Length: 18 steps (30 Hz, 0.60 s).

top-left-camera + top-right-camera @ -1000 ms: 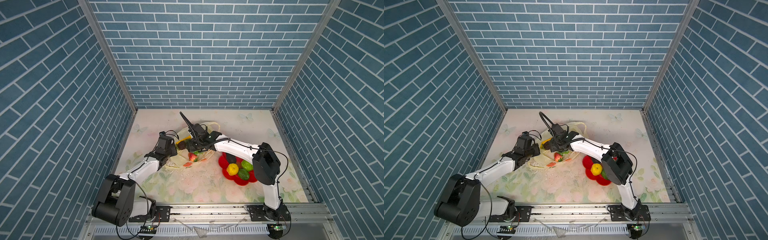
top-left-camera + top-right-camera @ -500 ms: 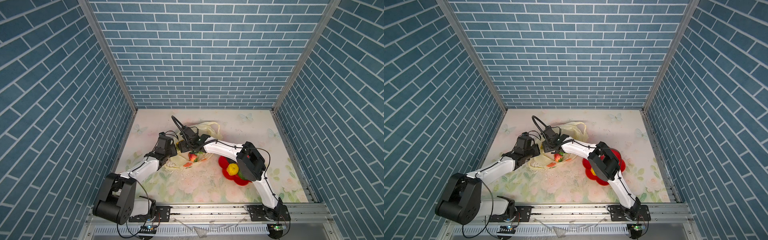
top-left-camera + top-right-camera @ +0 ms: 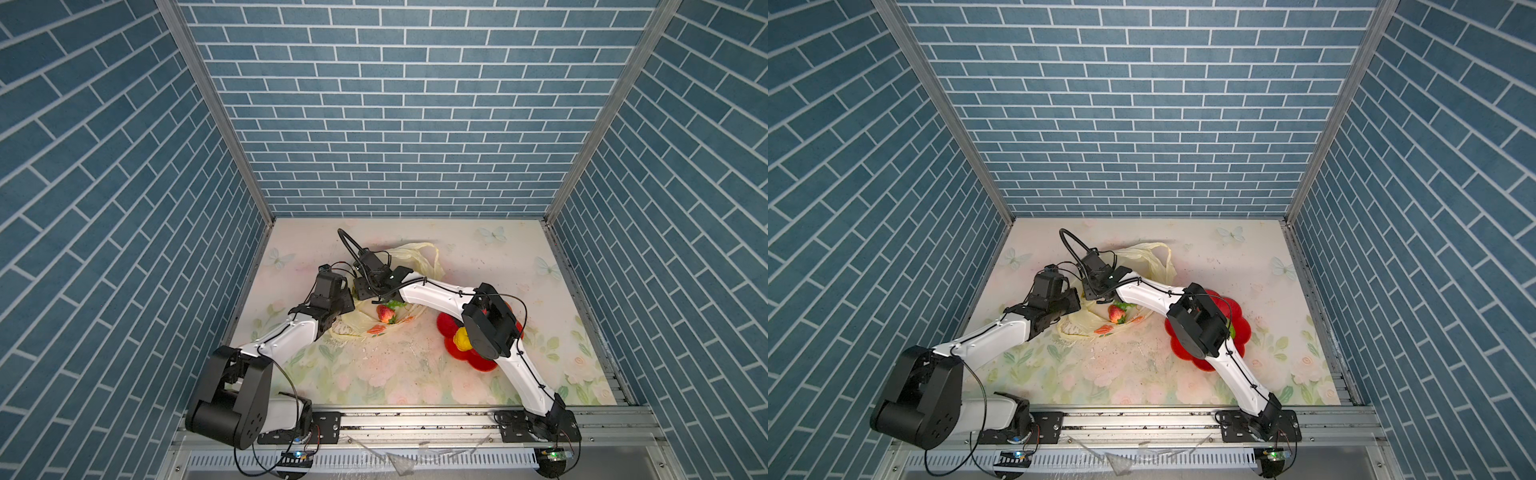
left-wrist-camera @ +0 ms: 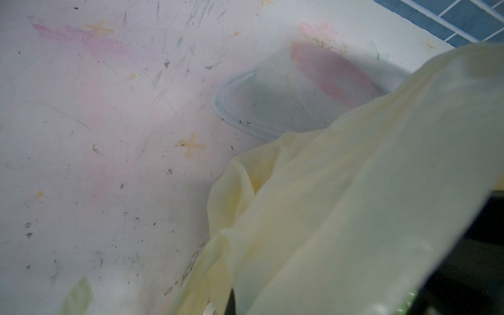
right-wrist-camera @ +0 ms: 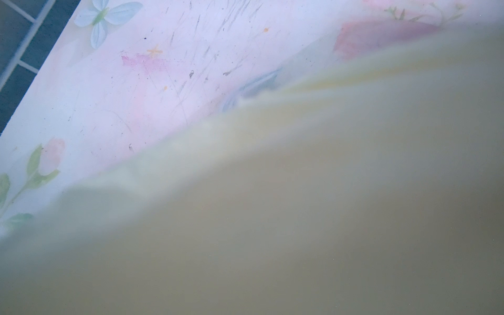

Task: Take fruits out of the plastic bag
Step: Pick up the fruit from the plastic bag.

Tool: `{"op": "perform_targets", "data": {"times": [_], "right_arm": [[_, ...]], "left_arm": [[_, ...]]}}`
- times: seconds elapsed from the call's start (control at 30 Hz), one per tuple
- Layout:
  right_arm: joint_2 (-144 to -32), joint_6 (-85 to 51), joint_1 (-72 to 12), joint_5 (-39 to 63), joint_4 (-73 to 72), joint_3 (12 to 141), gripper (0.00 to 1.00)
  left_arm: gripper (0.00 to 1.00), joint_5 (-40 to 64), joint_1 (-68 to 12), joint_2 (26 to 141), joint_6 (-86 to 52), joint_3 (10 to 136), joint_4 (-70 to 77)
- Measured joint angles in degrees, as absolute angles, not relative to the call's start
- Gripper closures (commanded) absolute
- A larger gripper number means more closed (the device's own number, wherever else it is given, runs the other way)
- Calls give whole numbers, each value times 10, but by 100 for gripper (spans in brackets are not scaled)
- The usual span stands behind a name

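Left claw [image 3: 350, 306] pinches plastic bag [image 3: 359, 325]; strawberry [image 3: 385, 314] rests on it.

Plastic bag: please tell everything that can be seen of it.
The plastic bag is thin, crinkly, pale cream-yellow film with an orange fruit print. It lies crumpled on the floral table, beside the red plate. One loop handle arcs at its far side. A strawberry lies among its folds. The left tool seems to pinch its edge; the right tool is at it. Film veils both wrist views.
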<state>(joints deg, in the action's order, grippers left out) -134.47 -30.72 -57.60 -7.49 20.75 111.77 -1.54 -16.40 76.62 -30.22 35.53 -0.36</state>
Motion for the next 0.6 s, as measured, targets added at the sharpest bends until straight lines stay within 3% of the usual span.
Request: {"op": "perform_targets", "data": {"times": [0.6], "right_arm": [[-1387,-300,-576,-77,236,1165,39]], "left_arm": [[100,-14,-164,766,-302,353,-2]]}}
